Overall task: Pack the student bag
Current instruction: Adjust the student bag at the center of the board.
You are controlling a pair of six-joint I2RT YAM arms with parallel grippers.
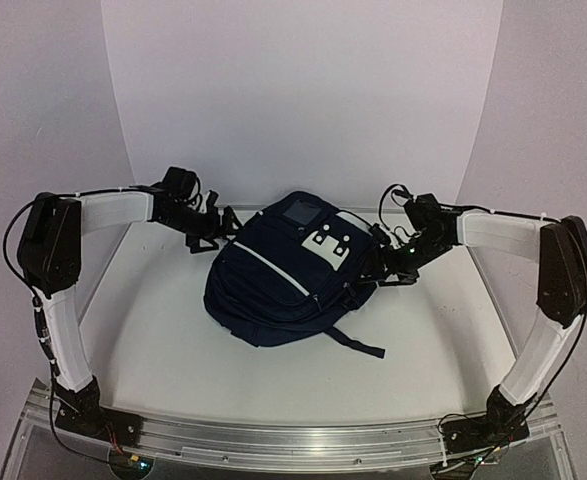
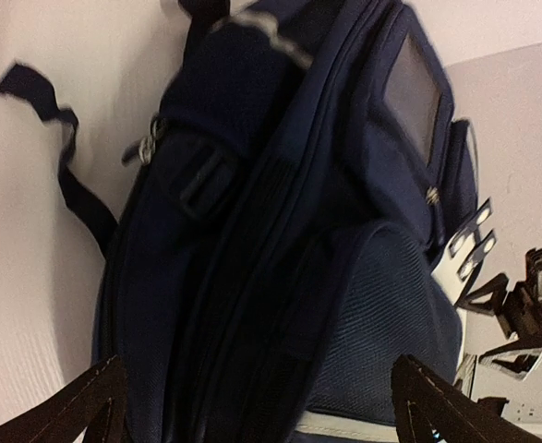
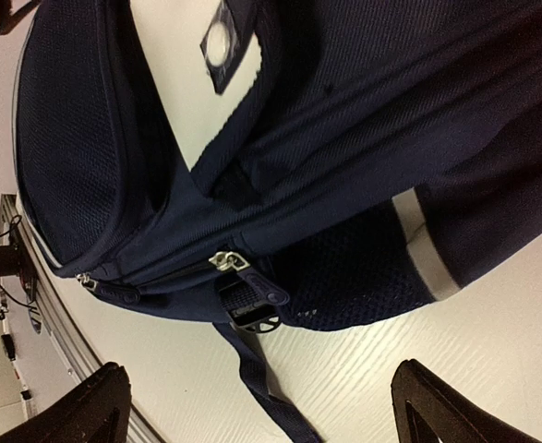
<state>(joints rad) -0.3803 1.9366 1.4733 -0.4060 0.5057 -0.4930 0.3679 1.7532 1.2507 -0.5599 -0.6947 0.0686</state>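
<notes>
The student bag (image 1: 283, 275), navy with thin white stripes and a white dotted patch, lies on its back in the middle of the white table (image 1: 163, 350). My left gripper (image 1: 220, 228) is open at the bag's far-left side, close to the fabric. In the left wrist view the student bag (image 2: 280, 231) fills the space ahead of the wide-apart left gripper (image 2: 261, 411). My right gripper (image 1: 393, 262) is open at the bag's right side. In the right wrist view the right gripper (image 3: 266, 411) stands off a silver zipper pull (image 3: 229, 261) and a strap buckle (image 3: 252, 314), holding nothing.
A dark strap (image 1: 358, 343) trails from the bag toward the near right. A metal rail (image 1: 293, 440) with both arm bases runs along the near edge. White backdrop panels (image 1: 303, 90) close the back and sides.
</notes>
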